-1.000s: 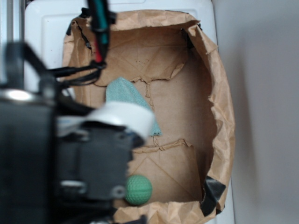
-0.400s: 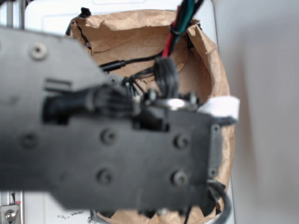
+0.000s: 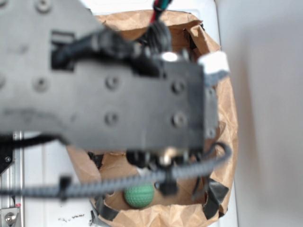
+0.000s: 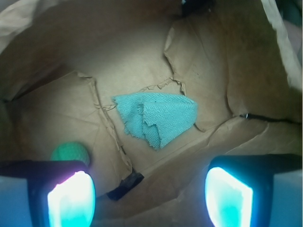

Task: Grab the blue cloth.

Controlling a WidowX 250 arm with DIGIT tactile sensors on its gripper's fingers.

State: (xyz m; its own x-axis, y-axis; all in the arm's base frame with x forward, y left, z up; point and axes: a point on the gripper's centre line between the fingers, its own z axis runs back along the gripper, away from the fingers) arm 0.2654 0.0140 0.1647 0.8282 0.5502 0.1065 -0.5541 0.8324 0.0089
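Observation:
The blue cloth (image 4: pixel 158 117) lies folded and flat on the brown paper floor of the box, in the middle of the wrist view. My gripper (image 4: pixel 149 198) hangs above it, open, with its two glowing pads (image 4: pixel 71 201) wide apart at the bottom of the frame and nothing between them. In the exterior view the arm body (image 3: pixel 109 90) fills most of the picture and hides the cloth.
A green dimpled ball (image 4: pixel 69 153) sits to the left of the cloth, also seen as the green ball (image 3: pixel 140 195) near the box's front wall. Crumpled brown paper walls (image 3: pixel 227 113) ring the box. Black tape (image 4: pixel 125 184) holds a paper seam.
The arm has swung over the box, from the left side to above its middle, and now covers the cloth in the exterior view. The ball has not moved.

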